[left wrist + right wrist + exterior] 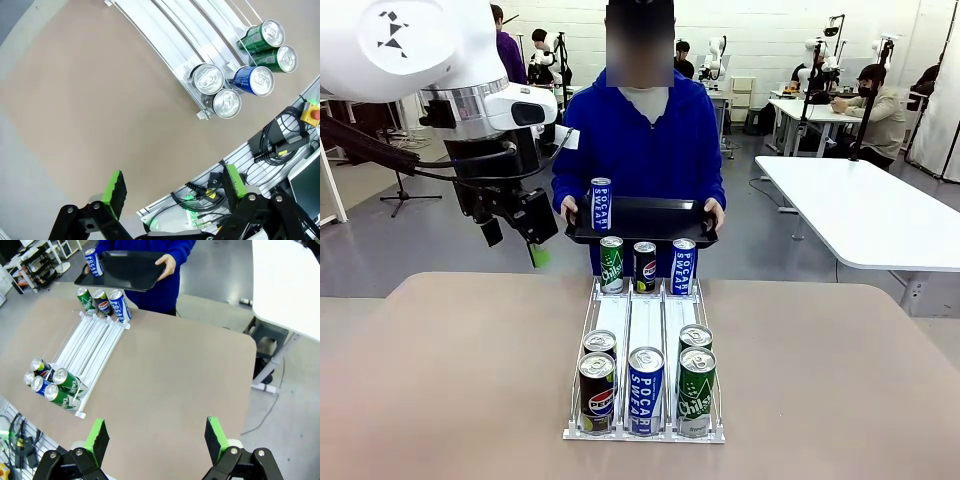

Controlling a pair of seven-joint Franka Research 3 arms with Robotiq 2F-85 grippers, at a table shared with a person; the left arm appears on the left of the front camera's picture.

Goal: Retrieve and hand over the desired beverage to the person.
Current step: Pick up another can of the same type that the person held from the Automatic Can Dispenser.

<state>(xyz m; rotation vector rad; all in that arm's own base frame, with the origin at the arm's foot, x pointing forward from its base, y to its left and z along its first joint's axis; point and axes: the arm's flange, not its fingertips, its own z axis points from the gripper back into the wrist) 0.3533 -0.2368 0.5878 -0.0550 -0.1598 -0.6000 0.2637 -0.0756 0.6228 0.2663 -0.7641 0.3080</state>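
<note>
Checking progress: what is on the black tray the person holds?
One blue Pocari Sweat can stands upright at the black tray's end toward the robot's left. The person's hands cover the rim at both ends.

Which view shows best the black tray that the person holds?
The front view: the tray faces the camera, a hand at each end, one blue can upright on it. The right wrist view shows it somewhat larger, from above. The left wrist view looks at the rack's near cans.

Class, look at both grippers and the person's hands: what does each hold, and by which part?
The left gripper and right gripper are open and empty. The person's hands hold the black tray by its side edges.
</note>
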